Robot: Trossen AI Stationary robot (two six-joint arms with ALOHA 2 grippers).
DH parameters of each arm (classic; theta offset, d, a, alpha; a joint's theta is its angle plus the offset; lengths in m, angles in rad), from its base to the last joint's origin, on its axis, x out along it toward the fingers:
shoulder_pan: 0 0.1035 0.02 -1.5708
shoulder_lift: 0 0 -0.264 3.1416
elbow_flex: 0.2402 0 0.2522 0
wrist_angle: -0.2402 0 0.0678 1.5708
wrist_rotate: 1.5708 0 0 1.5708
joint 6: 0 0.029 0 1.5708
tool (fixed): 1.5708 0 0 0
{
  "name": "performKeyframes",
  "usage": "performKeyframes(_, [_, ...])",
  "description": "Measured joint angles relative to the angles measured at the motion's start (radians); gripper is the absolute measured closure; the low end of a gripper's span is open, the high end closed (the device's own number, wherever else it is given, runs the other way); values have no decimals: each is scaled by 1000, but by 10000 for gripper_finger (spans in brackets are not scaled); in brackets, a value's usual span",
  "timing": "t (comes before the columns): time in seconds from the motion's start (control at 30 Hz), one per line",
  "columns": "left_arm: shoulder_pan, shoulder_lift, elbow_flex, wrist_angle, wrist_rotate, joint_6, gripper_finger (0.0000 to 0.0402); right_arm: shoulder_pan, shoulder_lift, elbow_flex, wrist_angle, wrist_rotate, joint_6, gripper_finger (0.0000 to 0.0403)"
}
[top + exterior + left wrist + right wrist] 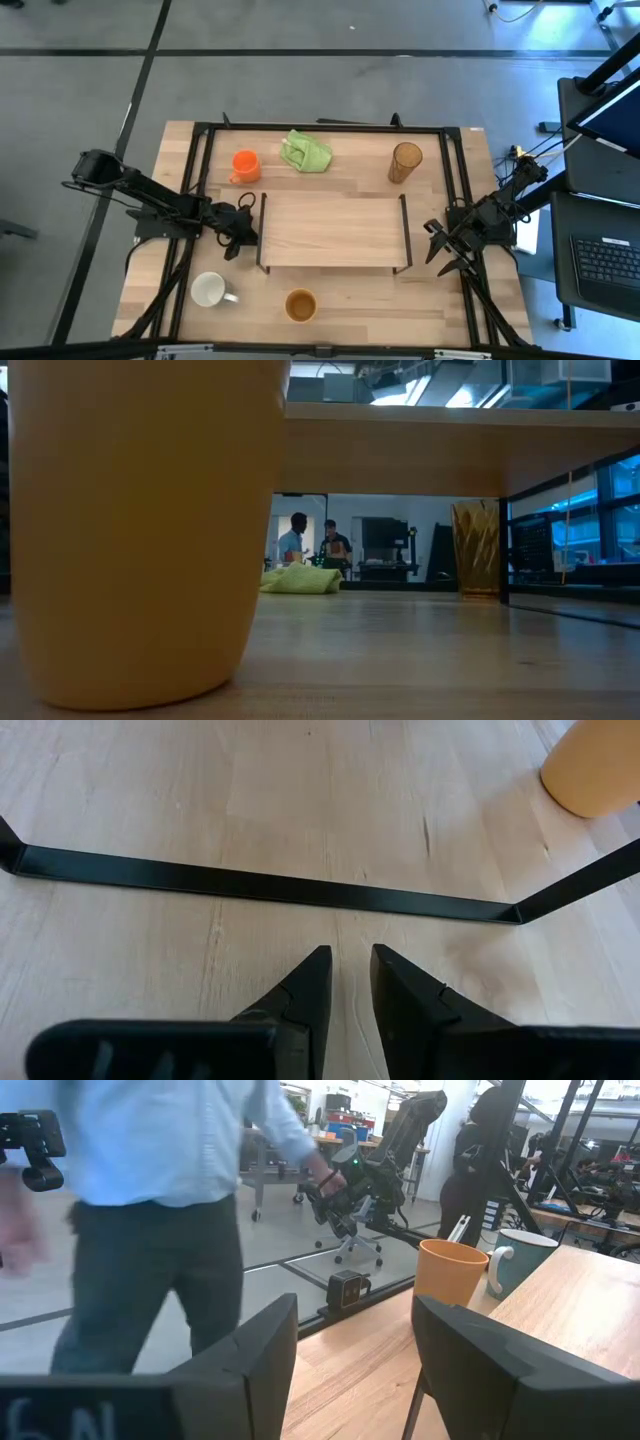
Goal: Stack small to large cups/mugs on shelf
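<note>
The shelf [335, 230] is sitting dead center of the overhead frame with nothing on its board. The four cups are all still out on the table [450, 300] around it: the small orange mug [245, 165] is sitting at upper left of the shelf, the amber tumbler [405, 162] is standing upright at upper right, the white mug [209, 290] is sitting at lower left, and the tan-brown cup [301, 305] is sitting at bottom center, just below the shelf's near edge. A crumpled green cloth [305, 151] is lying between the orange mug and the tumbler.

The left gripper [238, 231] is hanging just off the shelf's left end. In its own wrist view the fingers [305, 995] are pointing at the black frame bar [270, 888] with a narrow gap between them, grasping nothing.

The right gripper [441, 250] is waiting off the shelf's right end, claw half open and empty.

In the right wrist view a person [165, 1190] in a light blue shirt is walking past on the left side of the frame. In the low view two people [312, 543] are standing far back in the room.
</note>
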Motion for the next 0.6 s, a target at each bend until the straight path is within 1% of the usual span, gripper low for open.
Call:
performKeyframes(0.3, [0,0,0,24,-9,0,333,0,0,0,0,0,0,203])
performKeyframes(0.47, [0,0,0,71,-101,0,333,0,0,0,0,0,0,203])
performKeyframes(0.6, [0,0,0,113,-144,3,333,0,0,0,0,0,0,203])
